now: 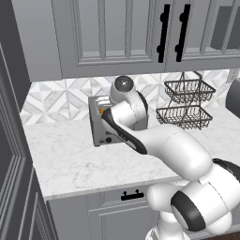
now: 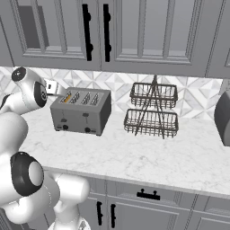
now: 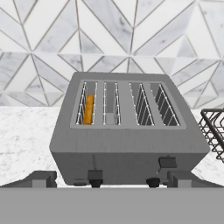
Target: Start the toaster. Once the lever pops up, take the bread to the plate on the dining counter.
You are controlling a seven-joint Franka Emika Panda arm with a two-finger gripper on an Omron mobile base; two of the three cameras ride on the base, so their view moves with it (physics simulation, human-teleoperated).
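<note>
The claw (image 3: pixel 109 178) stands fully apart and holds nothing; its two dark fingertips (image 3: pixel 43 178) rise wide on both sides of the toaster's front, and they do not touch it. The toaster (image 3: pixel 127 144) sits on the marble bench (image 2: pixel 134 157), close to the tiled wall. The bread (image 3: pixel 89 109) stands in the leftmost slot, and only its orange-brown top edge is visible. From the left base view, the arm covers most of the toaster. In the hand view, the wire basket rack (image 2: pixel 152 110) beside the toaster is cut off at the right edge. A dark appliance (image 2: pixel 223 117) is also cut off at the right edge of the right base view, and I cannot tell what it is.
</note>
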